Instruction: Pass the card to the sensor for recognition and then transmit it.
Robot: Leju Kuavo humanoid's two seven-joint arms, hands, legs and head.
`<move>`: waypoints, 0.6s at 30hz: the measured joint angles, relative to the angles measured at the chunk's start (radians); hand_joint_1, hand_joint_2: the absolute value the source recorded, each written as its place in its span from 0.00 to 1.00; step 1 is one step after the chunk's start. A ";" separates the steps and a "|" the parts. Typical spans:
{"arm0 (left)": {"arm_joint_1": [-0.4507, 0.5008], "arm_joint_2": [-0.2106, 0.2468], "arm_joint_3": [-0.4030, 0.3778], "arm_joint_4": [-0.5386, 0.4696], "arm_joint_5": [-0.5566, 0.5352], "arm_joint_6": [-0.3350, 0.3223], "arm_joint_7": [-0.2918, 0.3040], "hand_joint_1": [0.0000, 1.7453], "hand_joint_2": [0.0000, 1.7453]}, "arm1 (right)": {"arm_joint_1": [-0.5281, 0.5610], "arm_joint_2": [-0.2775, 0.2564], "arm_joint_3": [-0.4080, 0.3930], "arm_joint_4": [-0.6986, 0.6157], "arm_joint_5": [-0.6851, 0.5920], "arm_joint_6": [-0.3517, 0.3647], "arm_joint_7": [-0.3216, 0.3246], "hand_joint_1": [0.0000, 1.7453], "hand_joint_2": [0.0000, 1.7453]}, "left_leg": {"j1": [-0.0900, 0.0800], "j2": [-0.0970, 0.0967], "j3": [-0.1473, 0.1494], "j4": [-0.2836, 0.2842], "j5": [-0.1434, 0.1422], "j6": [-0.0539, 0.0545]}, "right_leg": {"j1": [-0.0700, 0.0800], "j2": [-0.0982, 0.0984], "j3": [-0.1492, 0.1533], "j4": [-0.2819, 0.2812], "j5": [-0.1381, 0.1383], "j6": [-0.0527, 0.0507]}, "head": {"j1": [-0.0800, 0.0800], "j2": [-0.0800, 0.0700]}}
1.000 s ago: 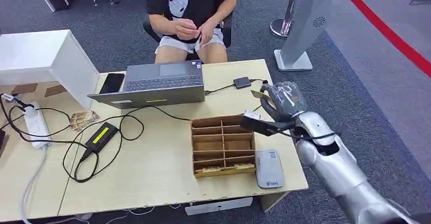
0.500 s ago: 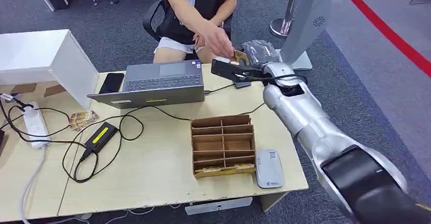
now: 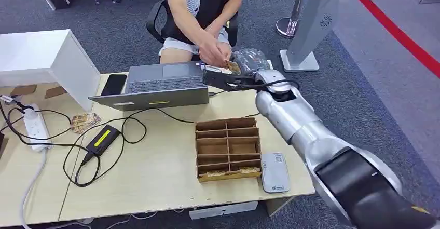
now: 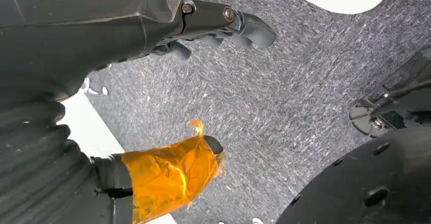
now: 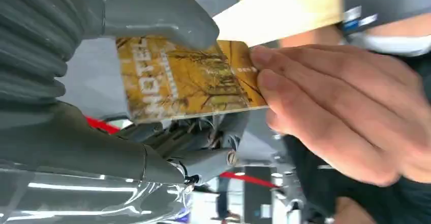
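1. Pinched between thick grey thumb [image 5: 152, 10] and darker fingers of the right hand [image 3: 244, 63] — a yellow-orange printed card [image 5: 188, 76], flat and level, reached out past the far table edge.
2. Gripped at its free end by the seated person's hand [image 5: 345, 112]; both holds on at once.
3. Below and nearer: grey open laptop [image 3: 161, 86], brown cardboard divider tray [image 3: 227, 148], small white-grey card reader [image 3: 275, 173] by the table's near edge.
4. Left hand [image 4: 173, 176] hanging over carpet, holding nothing; fingers loosely apart.
5. Judged near the end — handover in hand, release just starting; sensor step unconfirmable here.
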 joint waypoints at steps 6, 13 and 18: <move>0.001 0.002 -0.001 0.000 0.003 0.004 0.009 0.00 1.00 | 0.056 0.015 0.021 -0.053 -0.005 -0.044 -0.064 0.00 1.00 | 0.000 0.000 0.000 0.000 0.000 0.000 | 0.000 0.000 0.000 0.000 0.000 0.000 | 0.000 0.000; 0.014 0.002 0.002 0.000 0.019 0.018 0.016 0.00 1.00 | 0.204 -0.103 0.044 -0.431 -0.015 -0.082 -0.068 0.00 1.00 | 0.000 -0.001 -0.001 0.000 0.000 0.000 | 0.000 -0.001 0.000 -0.001 0.000 0.000 | 0.001 0.000; 0.013 0.003 0.005 0.000 0.025 0.018 0.017 0.00 1.00 | 0.260 -0.162 0.052 -0.585 -0.012 -0.088 -0.069 0.00 1.00 | 0.000 0.001 0.000 0.000 -0.001 0.000 | 0.000 0.000 0.000 -0.001 0.000 0.000 | 0.000 0.000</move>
